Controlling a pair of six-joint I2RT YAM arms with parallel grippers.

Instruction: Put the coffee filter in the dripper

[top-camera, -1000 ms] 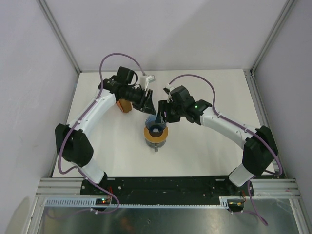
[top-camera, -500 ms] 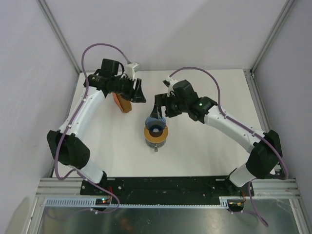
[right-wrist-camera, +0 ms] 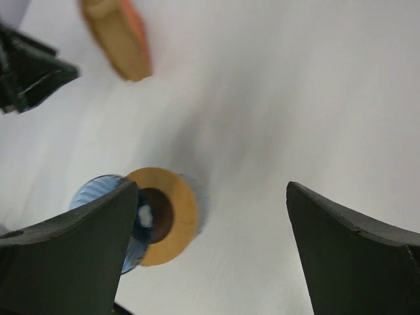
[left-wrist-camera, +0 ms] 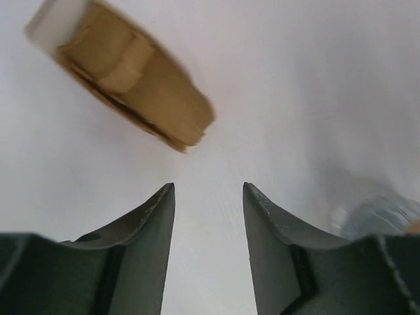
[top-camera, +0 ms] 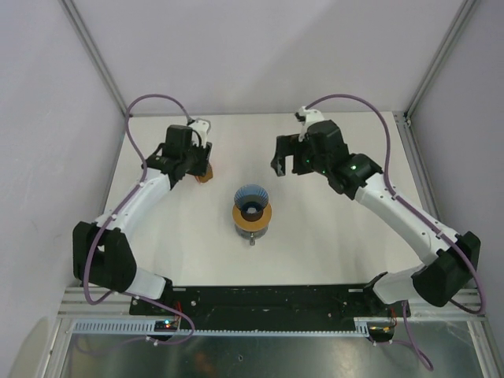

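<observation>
Top view: one blue ribbed dripper (top-camera: 252, 206) with a flat orange ring collar sits mid-counter (top-camera: 331, 236). One glossy orange-brown packet (top-camera: 205, 176) lies at its 10 o'clock, beside the left gripper (top-camera: 198, 167).

Left wrist: fingers (left-wrist-camera: 147, 230) apart and empty, packet at 11 o'clock.

Right wrist: right gripper (right-wrist-camera: 210, 187) spread wide and empty, dripper at 8 o'clock.

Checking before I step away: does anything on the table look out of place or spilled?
Nothing spilled or damaged. The dripper shows no paper filter inside, and the left end effector and right end effector are open and empty.
</observation>
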